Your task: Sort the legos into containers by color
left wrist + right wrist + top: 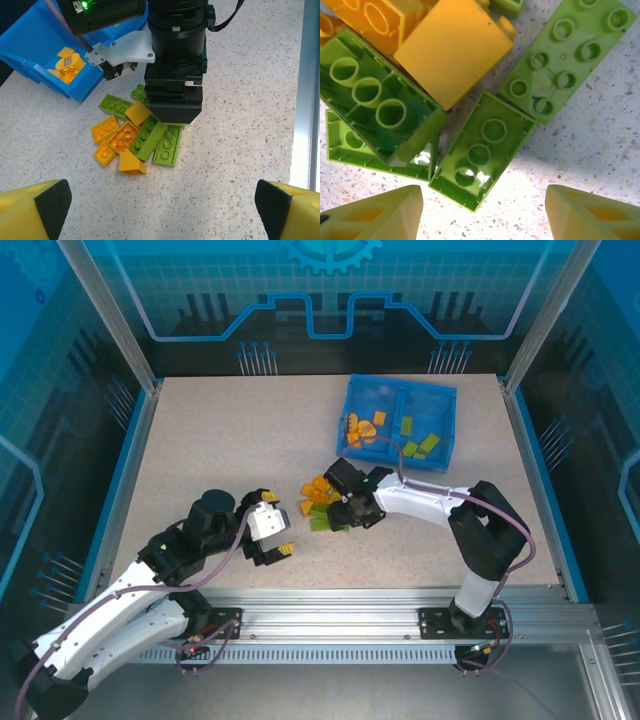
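While the right gripper hangs part open and empty over the loose legos just short of the tray, centre it on the upturned green brick; close squarely, sparing neighbours; left gripper gapes empty, farther off.

The surface is a speckled beige slab bordered by a blue edge strip. Beyond the right tool, at the far edge of the surface, stands a transparent blue-tinted rear panel. It is printed with a grid, circuit-style lines and a gear emblem. Aluminium posts rise at both far corners. Tinted side panels close the enclosure left and right of the tool. Nearer than the tool, a slotted aluminium rail spans the front edge. Lighting is even; shadows are soft.
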You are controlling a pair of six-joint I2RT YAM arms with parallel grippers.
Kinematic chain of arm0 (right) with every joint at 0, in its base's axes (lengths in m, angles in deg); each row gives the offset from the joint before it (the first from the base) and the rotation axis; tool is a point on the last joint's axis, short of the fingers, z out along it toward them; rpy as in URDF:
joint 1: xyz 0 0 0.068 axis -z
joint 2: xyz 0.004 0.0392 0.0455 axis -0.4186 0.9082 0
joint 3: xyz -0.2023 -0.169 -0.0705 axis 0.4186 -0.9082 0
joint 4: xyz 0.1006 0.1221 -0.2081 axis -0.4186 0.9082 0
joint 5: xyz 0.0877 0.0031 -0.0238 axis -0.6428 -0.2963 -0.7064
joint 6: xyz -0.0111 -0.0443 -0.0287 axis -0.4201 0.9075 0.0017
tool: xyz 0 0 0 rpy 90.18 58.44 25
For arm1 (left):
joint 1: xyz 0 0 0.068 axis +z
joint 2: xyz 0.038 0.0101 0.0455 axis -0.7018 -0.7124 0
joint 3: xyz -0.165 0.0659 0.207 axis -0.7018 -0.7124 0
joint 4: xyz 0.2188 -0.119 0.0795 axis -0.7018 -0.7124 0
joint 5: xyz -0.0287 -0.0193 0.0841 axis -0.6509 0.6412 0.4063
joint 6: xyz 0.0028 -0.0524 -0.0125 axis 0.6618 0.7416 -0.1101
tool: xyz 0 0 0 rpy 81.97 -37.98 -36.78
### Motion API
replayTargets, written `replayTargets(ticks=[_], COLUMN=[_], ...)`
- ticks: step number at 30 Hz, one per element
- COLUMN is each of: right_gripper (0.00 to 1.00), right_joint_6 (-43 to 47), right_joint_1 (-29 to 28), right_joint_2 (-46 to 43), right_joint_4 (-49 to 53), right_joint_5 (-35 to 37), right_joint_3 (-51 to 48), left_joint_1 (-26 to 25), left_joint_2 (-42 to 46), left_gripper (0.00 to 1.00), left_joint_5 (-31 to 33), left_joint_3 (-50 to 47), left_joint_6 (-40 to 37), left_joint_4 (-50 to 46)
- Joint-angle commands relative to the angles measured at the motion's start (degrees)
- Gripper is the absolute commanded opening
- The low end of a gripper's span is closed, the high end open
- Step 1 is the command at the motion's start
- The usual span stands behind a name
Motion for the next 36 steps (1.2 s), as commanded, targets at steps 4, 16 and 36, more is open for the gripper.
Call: replayTargets(ticks=[4,16,36], right_gripper=[0.6,0.53,0.32], right_joint_6=[-4.7,-8.9,-9.9], right_joint_1=[-0.7,-0.7,-1.2], right_joint_2=[3.0,6.2,-6.7], right_joint_4=[-3.8,-5.7,-1.7], right_joint_5=[5.0,8.2,11.2], right_joint_3=[0.9,-0.7,-8.4], left_joint_1=[-0.1,0.0,0.0], left_joint_2=[0.4,0.7,4.0], left_gripper=[0.99,0.99,0.99], left_joint_5=[-1.5,-1.5,-9.8], left_joint_3=[0.0,-0.6,-2.9], left_joint_6=[-1.5,-1.5,-4.4], left_joint_4=[0.8,0.6,1.5])
